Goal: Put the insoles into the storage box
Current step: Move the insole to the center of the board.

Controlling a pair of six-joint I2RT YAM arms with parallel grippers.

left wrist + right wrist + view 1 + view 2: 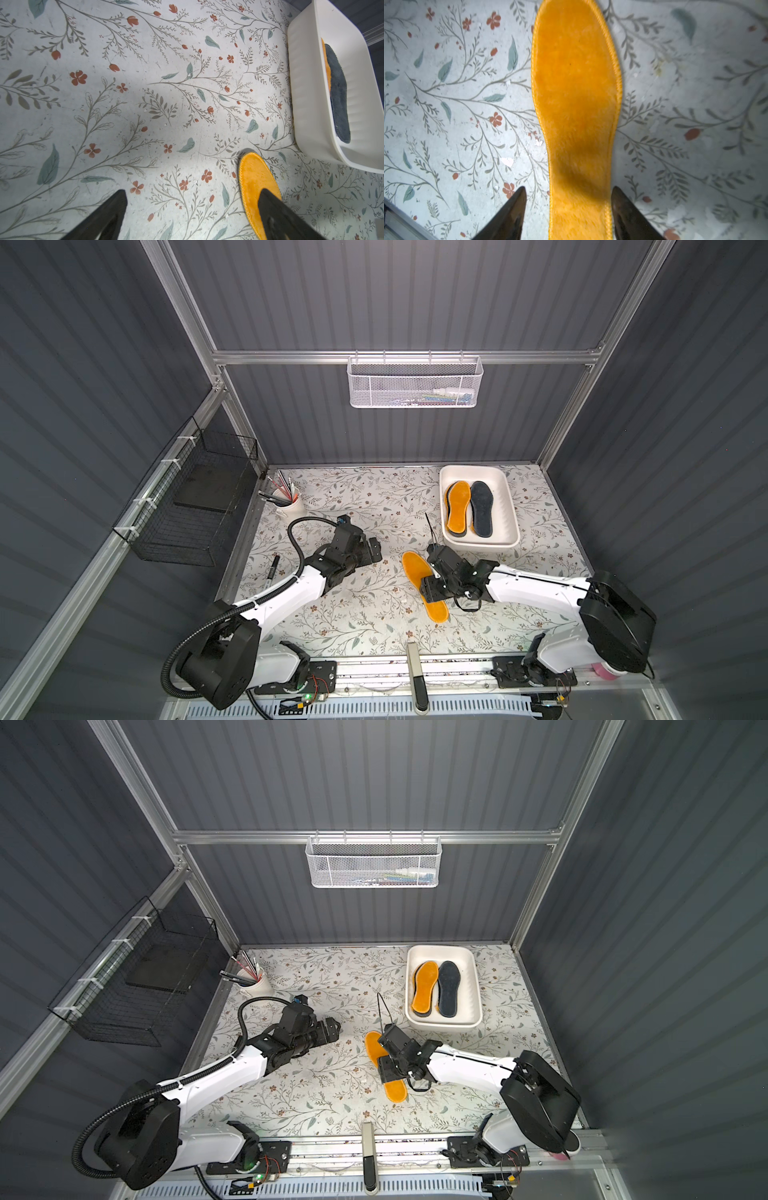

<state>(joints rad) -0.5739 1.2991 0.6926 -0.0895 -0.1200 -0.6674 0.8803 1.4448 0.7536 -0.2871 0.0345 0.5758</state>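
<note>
One fuzzy orange-yellow insole (411, 568) (374, 1046) lies flat on the floral table in front of the storage box (509, 497) (473, 977). My right gripper (432, 589) (568, 188) stands open over its narrow waist, one finger on each side. One finger touches the stitched edge and the other is a little apart from it. My left gripper (376, 549) (193, 190) hangs open and empty to the left, with the insole clear to its right. In the box an orange insole (458, 508) lies on top of darker ones, and a dark grey insole (482, 508) is beside it.
A white cup of pens (286, 499) stands at the back left. A black marker (274, 562) lies by the left edge. A black wire basket (199, 497) hangs on the left wall and a white mesh basket (415, 381) on the back rail.
</note>
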